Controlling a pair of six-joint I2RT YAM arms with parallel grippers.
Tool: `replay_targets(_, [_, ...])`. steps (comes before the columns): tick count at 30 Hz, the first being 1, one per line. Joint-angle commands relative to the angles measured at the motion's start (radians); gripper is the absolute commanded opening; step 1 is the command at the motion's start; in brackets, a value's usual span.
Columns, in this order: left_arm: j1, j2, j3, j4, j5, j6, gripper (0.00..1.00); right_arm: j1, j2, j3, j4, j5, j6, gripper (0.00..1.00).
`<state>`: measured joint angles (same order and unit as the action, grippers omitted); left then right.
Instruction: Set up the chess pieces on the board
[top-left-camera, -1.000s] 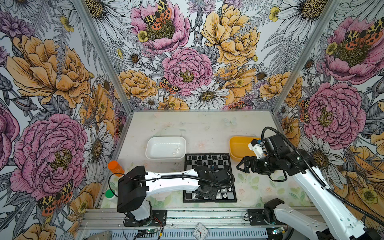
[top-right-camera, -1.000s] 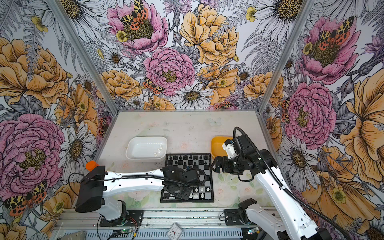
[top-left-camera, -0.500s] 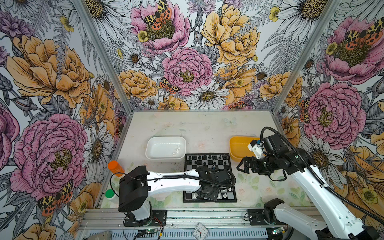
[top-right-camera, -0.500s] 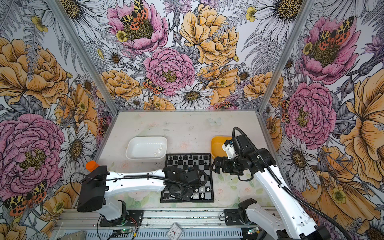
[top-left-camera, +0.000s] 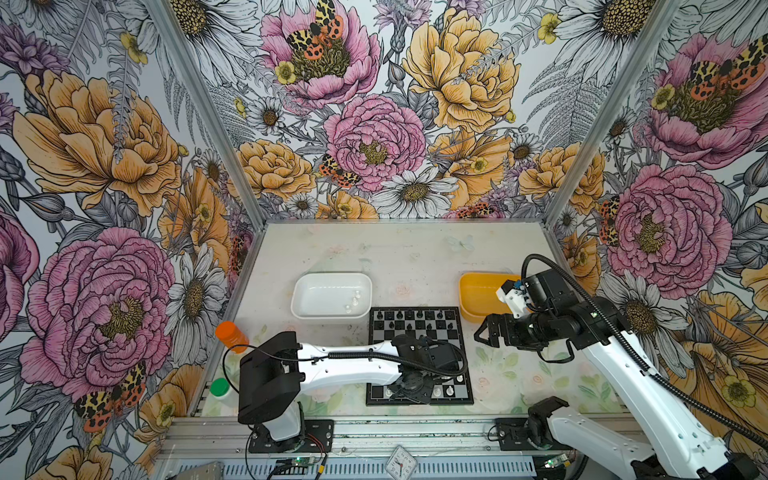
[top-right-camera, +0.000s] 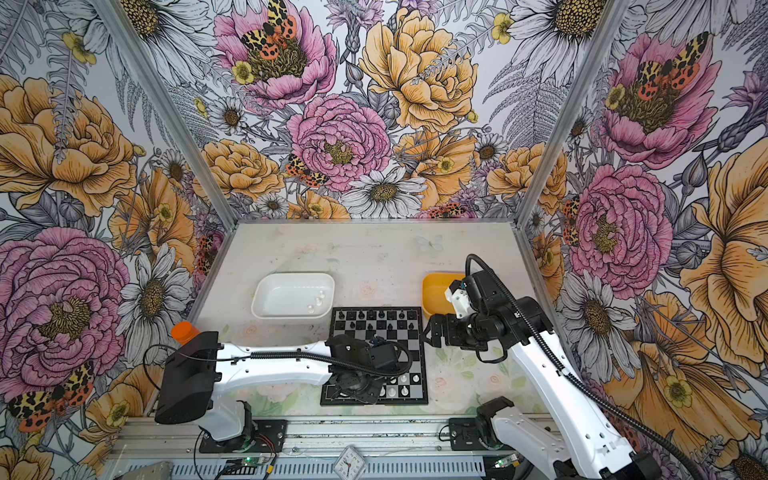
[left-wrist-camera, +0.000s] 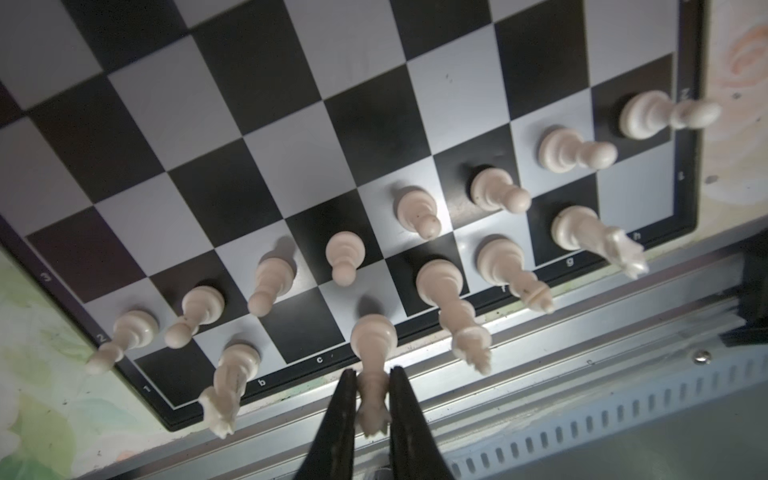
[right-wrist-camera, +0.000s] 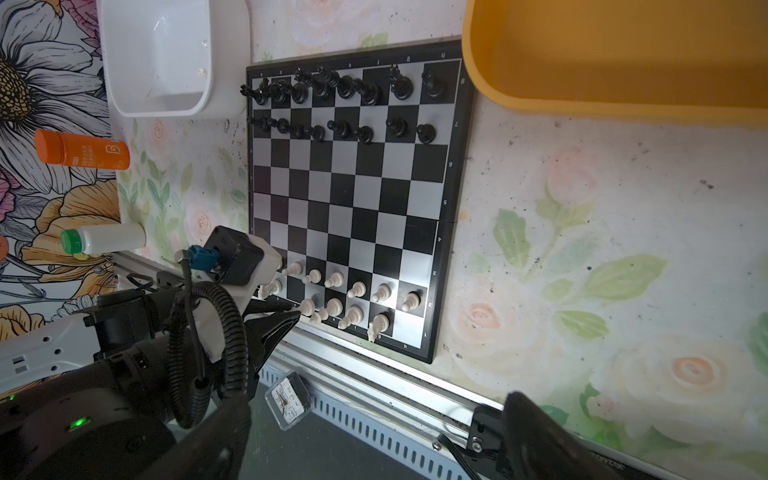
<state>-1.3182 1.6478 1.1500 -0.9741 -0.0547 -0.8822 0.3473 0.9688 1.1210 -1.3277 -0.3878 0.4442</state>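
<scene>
The board (top-left-camera: 441, 338) (top-right-camera: 400, 345) lies at the table's front middle. Black chess pieces (right-wrist-camera: 332, 87) fill its two far rows and white chess pieces (left-wrist-camera: 498, 191) stand on its two near rows. My left gripper (left-wrist-camera: 372, 370) hangs over the near edge in both top views (top-left-camera: 409, 386), shut on the crown-like top of a tall white piece (left-wrist-camera: 374, 340). That piece's base hangs just above the board's near edge. My right gripper (top-left-camera: 484, 332) (right-wrist-camera: 374, 449) hovers just off the board's right side, open, with nothing between its fingers.
A white tray (top-left-camera: 316, 291) behind the board's left corner holds three loose white pieces (top-left-camera: 351, 305). A yellow tray (top-left-camera: 478, 295) stands behind the right corner. An orange bottle (top-left-camera: 230, 334) and a green-capped bottle (top-left-camera: 220, 388) stand by the left wall. A small clock (top-left-camera: 400, 462) lies on the front rail.
Almost nothing differs. The left gripper stays low over the board's near rows and the right arm holds its place beside the board.
</scene>
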Motion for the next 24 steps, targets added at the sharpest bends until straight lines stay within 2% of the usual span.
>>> replay_targets(1, [-0.005, 0.026, 0.013, 0.015, -0.002, 0.013, 0.18, 0.004, -0.021, 0.03, -0.008, 0.024, -0.007, 0.97])
replay_targets(11, [0.003, 0.041, 0.033, 0.015, -0.012, 0.03, 0.24, 0.002, -0.027, 0.038, -0.024, 0.035, -0.012, 0.97])
replay_targets(24, [0.021, 0.04, 0.036, 0.015, -0.019, 0.035, 0.23, 0.001, -0.015, 0.044, -0.031, 0.046, -0.021, 0.97])
